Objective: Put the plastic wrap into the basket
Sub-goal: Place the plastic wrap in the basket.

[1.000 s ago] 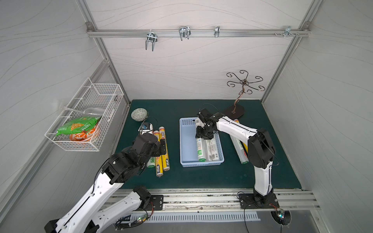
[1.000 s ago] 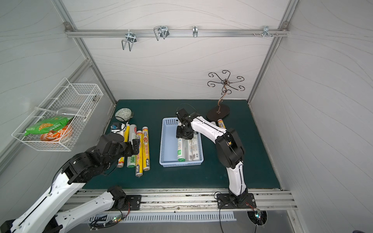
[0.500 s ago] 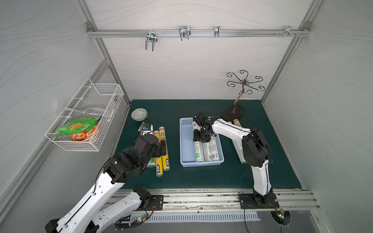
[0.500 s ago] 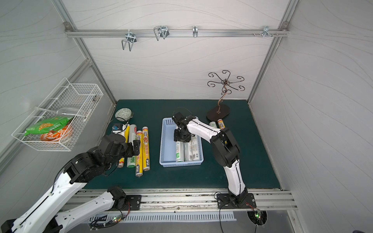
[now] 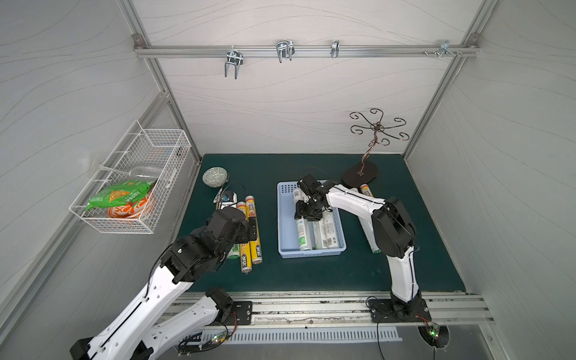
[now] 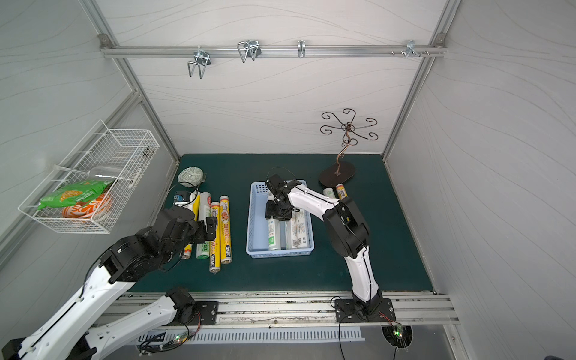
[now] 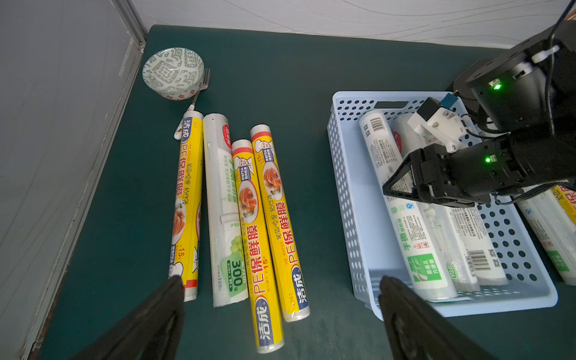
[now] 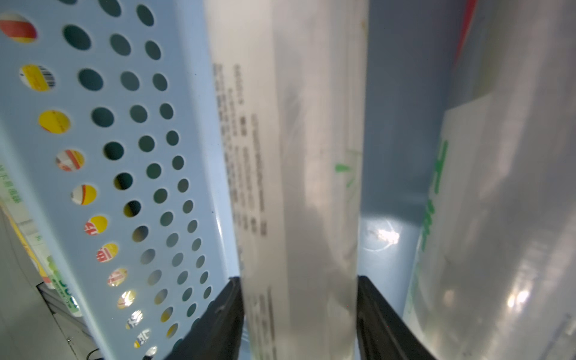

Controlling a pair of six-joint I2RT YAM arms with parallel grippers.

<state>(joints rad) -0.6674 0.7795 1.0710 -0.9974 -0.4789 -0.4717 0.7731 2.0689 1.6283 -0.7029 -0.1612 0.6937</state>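
Inside the basket I see three rolls, my right jaws straddling one roll, grip unclear; six more rolls lie on the surface, four under my wide-open left jaws.

Bare green mat lies open in front of and behind the blue basket, a free strip runs inside its left wall, rolls of plastic wrap flank both its sides, a wire stand rises just past its far right corner, and the right gripper sits low inside it.
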